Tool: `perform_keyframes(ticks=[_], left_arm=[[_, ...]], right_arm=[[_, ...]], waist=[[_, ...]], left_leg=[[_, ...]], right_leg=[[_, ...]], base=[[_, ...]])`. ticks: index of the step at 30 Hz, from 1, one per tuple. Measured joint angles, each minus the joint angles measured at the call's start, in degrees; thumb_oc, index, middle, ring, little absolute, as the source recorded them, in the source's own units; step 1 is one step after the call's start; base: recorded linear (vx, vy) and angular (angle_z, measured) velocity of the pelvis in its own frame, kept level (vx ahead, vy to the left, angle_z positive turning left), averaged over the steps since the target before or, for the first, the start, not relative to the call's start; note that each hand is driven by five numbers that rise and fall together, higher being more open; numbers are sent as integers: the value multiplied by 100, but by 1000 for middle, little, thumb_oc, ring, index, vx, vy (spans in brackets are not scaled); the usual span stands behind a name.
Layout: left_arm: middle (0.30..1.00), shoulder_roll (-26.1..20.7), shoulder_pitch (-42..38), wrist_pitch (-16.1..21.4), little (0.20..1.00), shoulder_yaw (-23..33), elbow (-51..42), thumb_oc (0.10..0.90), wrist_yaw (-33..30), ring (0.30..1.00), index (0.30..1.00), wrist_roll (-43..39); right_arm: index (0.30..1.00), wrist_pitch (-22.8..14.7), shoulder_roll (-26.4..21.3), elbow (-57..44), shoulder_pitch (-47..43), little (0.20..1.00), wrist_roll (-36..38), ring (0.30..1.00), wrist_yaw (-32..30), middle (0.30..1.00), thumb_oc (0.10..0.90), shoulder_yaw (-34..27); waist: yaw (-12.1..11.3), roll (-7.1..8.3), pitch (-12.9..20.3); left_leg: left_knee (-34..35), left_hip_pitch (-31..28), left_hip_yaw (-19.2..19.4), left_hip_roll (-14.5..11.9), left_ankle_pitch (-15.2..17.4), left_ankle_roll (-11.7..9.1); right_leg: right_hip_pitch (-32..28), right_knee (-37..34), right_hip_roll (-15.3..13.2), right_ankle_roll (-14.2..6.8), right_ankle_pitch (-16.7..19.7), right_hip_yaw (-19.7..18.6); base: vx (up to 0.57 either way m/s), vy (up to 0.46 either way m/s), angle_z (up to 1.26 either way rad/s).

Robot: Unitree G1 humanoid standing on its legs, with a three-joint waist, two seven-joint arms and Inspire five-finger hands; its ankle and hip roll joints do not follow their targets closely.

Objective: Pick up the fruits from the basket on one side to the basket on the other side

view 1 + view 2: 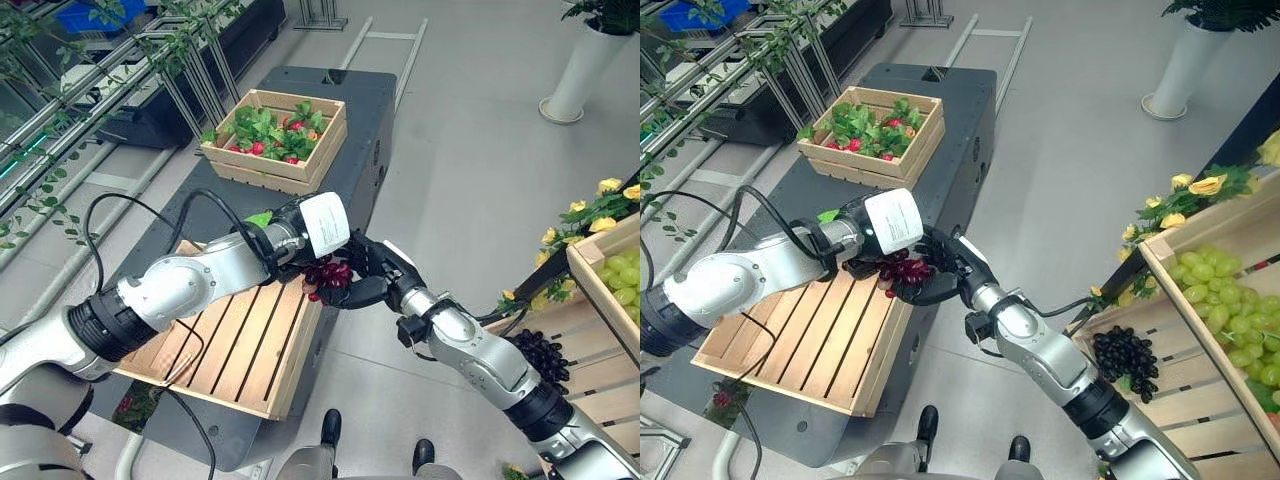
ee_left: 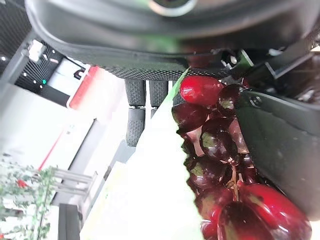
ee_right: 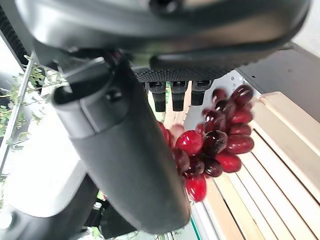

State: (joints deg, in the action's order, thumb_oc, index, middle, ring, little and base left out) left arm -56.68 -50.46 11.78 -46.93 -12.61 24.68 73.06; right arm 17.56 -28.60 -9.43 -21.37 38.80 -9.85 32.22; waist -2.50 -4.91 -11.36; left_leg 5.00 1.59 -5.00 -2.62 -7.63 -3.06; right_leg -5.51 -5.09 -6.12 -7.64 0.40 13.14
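Observation:
A bunch of red grapes [image 1: 328,275] hangs in the air just past the right edge of an empty slatted wooden crate [image 1: 230,350]. My left hand [image 1: 318,226], its back in a white cover, comes at the bunch from the left and above, with its thumb [image 2: 280,150] against the grapes [image 2: 215,150]. My right hand [image 1: 375,272] reaches in from the right, its fingers open around the bunch. In the right wrist view the grapes [image 3: 215,145] sit between its thumb [image 3: 125,150] and its fingers [image 3: 172,95]. Only my left hand grips the bunch.
A second crate [image 1: 275,135] with green leaves and red fruit stands at the far end of the dark table [image 1: 360,150]. On my right, shelves hold green grapes [image 1: 1230,310] and black grapes [image 1: 1125,360], with yellow flowers [image 1: 1200,185]. A white planter [image 1: 580,70] stands far right.

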Motion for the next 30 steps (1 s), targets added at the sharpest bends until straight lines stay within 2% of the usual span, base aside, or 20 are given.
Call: perform_keyframes(ticks=[9,20,21,23,24,30], left_arm=[[300,313,14,155,300,8,-159,400,78,300,300,331],[300,630,62,429,300,66,-293,400,175,300,300,579],[300,642,63,462,300,79,-302,400,175,300,300,609],[300,666,77,534,300,125,-316,400,174,300,300,639],[300,666,77,546,300,126,-320,400,173,300,300,668],[300,755,242,681,300,460,-526,400,177,300,300,767]], right_arm=[[900,222,9,3,1,900,-4,900,-3,900,800,15],[900,230,90,5,37,900,3,900,-198,900,800,30],[735,230,106,5,47,735,3,735,-212,735,690,30],[345,230,146,5,64,345,3,345,-218,345,430,30],[300,230,152,5,66,300,3,300,-219,300,400,30],[300,230,199,50,210,300,-9,300,-401,300,400,26]], waist=[[3,54,39],[10,121,104],[17,126,110],[24,130,112],[23,130,113],[25,161,140]], left_leg=[[0,0,-22,6,-1,1],[0,-8,-26,6,-5,6],[0,-8,-26,7,-5,6],[0,-11,-26,7,-5,7],[0,-12,-27,7,-5,7],[0,-6,-25,11,-8,12]], right_leg=[[-19,0,2,-2,-16,-4],[-29,1,2,-2,-18,-4],[-29,1,2,-2,-18,-9],[-35,1,2,-1,-19,-17],[-36,1,2,-1,-20,-17],[-40,1,1,-3,-28,-22]], base=[[0,-2,1],[0,0,0],[0,0,0],[0,0,0],[0,0,0],[0,0,0]])
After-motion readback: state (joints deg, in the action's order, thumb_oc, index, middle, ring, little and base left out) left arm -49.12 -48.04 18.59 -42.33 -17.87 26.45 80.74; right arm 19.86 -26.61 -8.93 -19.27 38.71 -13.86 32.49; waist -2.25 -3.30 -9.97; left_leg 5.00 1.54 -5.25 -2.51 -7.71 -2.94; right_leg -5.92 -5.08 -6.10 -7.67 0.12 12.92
